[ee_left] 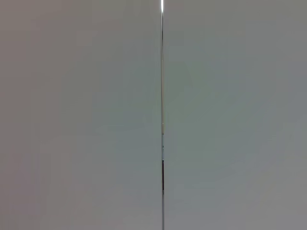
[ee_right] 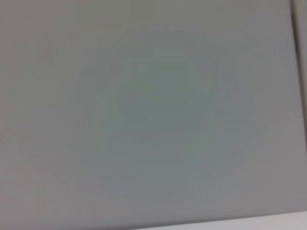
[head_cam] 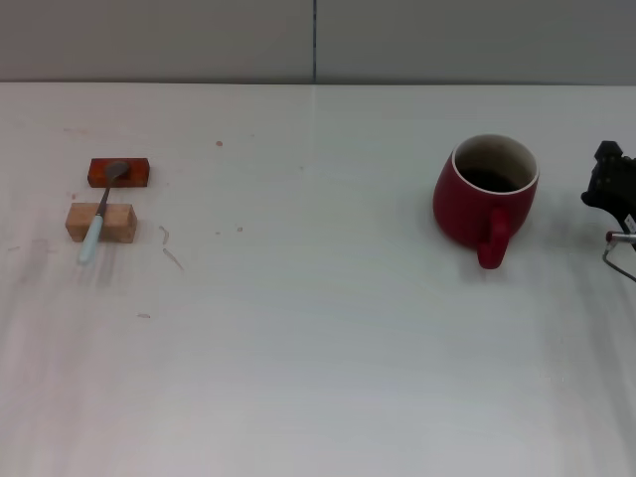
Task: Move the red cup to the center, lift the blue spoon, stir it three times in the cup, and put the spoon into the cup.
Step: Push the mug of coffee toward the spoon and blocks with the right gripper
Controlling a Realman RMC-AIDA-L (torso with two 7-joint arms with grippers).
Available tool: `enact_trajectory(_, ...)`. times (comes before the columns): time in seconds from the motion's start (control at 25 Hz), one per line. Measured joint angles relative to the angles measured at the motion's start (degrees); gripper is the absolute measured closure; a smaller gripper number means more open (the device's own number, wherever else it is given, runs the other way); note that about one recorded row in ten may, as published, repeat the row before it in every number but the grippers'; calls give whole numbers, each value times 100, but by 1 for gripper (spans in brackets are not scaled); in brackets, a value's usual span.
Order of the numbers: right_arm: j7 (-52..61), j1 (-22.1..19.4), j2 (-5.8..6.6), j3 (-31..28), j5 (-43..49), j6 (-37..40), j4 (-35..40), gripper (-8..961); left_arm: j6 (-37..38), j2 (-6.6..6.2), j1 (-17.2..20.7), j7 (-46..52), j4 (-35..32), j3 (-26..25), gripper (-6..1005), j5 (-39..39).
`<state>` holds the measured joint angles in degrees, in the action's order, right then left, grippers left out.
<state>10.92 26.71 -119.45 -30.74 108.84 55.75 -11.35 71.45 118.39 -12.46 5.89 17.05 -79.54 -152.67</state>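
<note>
The red cup stands upright on the right side of the white table, its handle turned toward the front. The blue spoon lies at the far left: its grey bowl rests on a small red-orange block and its pale handle crosses a tan wooden block. My right gripper shows as a black shape at the right edge, beside the cup and apart from it. My left gripper is out of view. Both wrist views show only a plain grey wall.
The grey back wall has a vertical seam. Small marks and scratches lie on the tabletop to the right of the blocks. The table's far edge meets the wall.
</note>
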Motion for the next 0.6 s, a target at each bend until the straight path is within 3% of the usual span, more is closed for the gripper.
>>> enact_trajectory(0.6,-3,43,-3,572,65,-263,-311,937,3,9,-34,0,1,0,138,0)
